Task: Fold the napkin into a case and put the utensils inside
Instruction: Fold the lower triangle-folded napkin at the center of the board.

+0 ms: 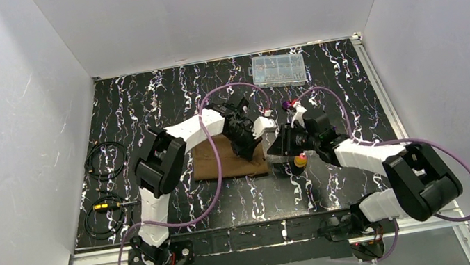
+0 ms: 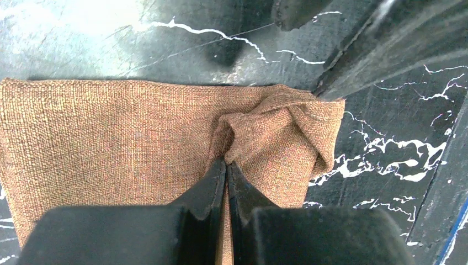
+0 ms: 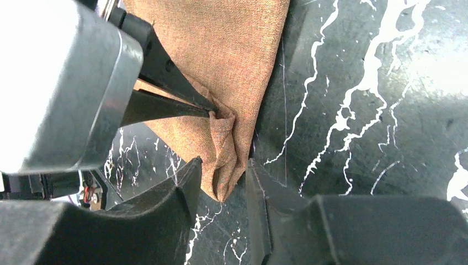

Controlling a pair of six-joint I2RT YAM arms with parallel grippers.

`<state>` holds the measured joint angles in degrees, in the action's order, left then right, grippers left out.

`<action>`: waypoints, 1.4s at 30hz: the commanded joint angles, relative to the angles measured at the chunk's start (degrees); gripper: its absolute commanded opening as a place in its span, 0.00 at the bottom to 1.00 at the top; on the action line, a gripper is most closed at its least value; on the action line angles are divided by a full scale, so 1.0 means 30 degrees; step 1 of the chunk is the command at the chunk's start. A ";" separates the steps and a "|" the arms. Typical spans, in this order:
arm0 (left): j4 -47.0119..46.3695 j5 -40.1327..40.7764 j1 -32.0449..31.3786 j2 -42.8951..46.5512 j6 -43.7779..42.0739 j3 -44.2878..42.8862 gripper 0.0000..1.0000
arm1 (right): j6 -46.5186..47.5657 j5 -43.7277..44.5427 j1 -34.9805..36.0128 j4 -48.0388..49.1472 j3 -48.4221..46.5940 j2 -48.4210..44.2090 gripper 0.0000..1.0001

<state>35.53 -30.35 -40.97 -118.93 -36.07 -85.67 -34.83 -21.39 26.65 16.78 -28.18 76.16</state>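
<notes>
Over black veined marble tabletop [image 1: 142,97], our left gripper [image 2: 226,165] clamped a pleat of the plain brown cloth napkin [image 2: 110,138], while our open right gripper [image 3: 222,171], seemingly straddling its corner, needed a square bite.

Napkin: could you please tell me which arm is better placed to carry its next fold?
Left, probably. The left tool is shut on a pinched ridge of the napkin near its edge, while the right tool stands open astride the corner, not closed on it.
</notes>
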 commanded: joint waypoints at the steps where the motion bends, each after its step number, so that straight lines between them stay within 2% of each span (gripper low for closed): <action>1: 0.0883 0.1526 0.0122 -0.0130 0.0547 0.0299 0.00 | 0.1115 -0.0871 -0.0162 0.0406 -0.1557 0.1504 0.41; 10: 0.0873 0.0557 0.0122 0.0524 0.1146 -0.0142 0.00 | 0.0820 -0.1316 -0.0449 0.1141 -0.2702 0.3196 0.19; 17: 0.0808 0.0585 0.0123 0.0911 0.1112 0.0049 0.00 | -0.0804 -0.2094 -0.0553 0.4549 -0.3565 0.6378 0.11; 24: 0.0818 0.0682 0.0124 0.1225 0.1047 0.0167 0.00 | -0.2666 -0.2801 -0.0554 0.8131 -0.3828 0.9180 0.07; 42: 0.1025 0.0734 0.0132 0.1423 0.1452 -0.1407 0.00 | -0.1398 -0.1986 -0.0544 0.6509 -0.2809 1.0052 0.03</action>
<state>36.73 -27.97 -40.49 -118.39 -31.88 -88.92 -41.52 -28.75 25.15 38.54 -37.71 105.60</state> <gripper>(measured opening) 0.009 0.051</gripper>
